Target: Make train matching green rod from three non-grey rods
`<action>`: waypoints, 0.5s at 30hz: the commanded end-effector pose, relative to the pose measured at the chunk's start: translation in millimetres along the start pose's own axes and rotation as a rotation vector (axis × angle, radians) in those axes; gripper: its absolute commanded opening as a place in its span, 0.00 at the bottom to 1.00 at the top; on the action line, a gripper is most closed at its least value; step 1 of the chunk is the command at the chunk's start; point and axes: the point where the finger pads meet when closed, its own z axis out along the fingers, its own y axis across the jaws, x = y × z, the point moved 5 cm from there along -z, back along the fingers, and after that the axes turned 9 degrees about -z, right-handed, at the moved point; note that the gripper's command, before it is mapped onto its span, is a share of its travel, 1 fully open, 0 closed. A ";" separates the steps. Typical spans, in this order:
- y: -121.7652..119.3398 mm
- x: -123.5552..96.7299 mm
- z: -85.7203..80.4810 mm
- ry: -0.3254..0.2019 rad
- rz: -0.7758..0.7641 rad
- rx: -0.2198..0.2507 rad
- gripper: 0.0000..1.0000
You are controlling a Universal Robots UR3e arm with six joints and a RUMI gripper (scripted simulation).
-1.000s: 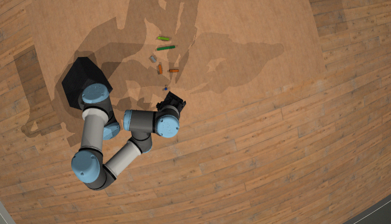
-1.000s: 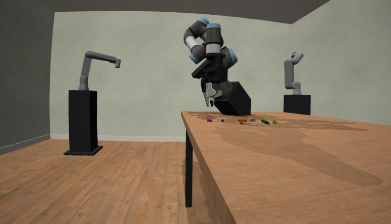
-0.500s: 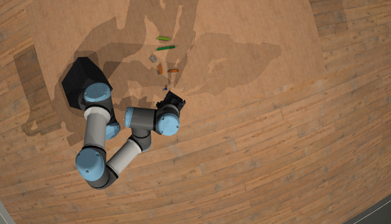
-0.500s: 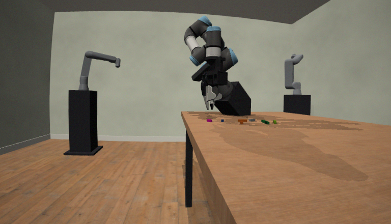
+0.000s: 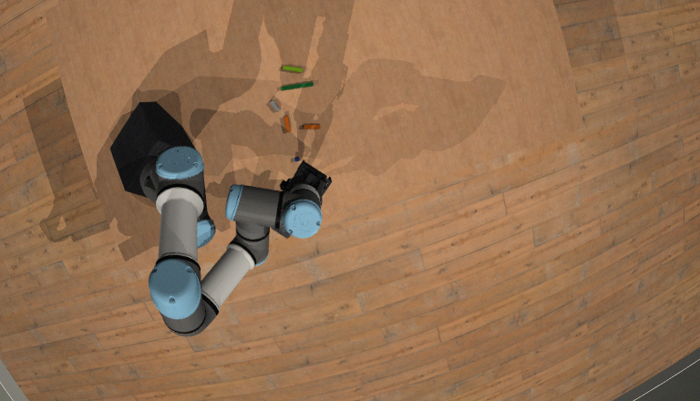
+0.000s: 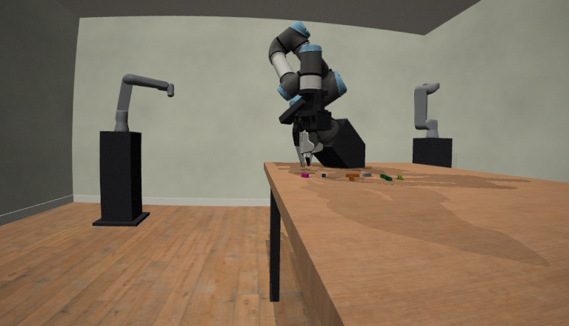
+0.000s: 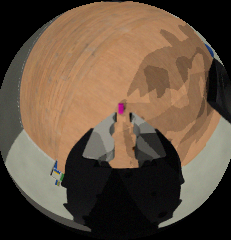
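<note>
In the exterior view, the gripper (image 5: 307, 176) (image 6: 305, 164) (image 7: 123, 118) hung above the table (image 5: 438, 25) (image 6: 419, 230) (image 7: 90, 65), its fingers a little apart with nothing between them. The magenta rod (image 6: 304, 175) (image 7: 121, 108) lay at the left of the row, just beyond the fingertips in the wrist view; the arm hid it from above. Right of it came the blue rod (image 5: 296, 159) (image 6: 323, 175), two orange rods (image 5: 286, 124) (image 6: 355, 175), the grey rod (image 5: 273, 105) (image 6: 367, 175), the green rod (image 5: 297, 86) (image 6: 386, 177) and the lime rod (image 5: 292, 68) (image 6: 400, 177). From above, the orange pair stood apart, between the grey and blue rods. Two grey arms on black pedestals stood far left and far right. Marks on the blue joint caps were too small to read.
</note>
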 end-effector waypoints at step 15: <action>-3.0 -2.7 14.4 -0.014 0.000 0.016 0.14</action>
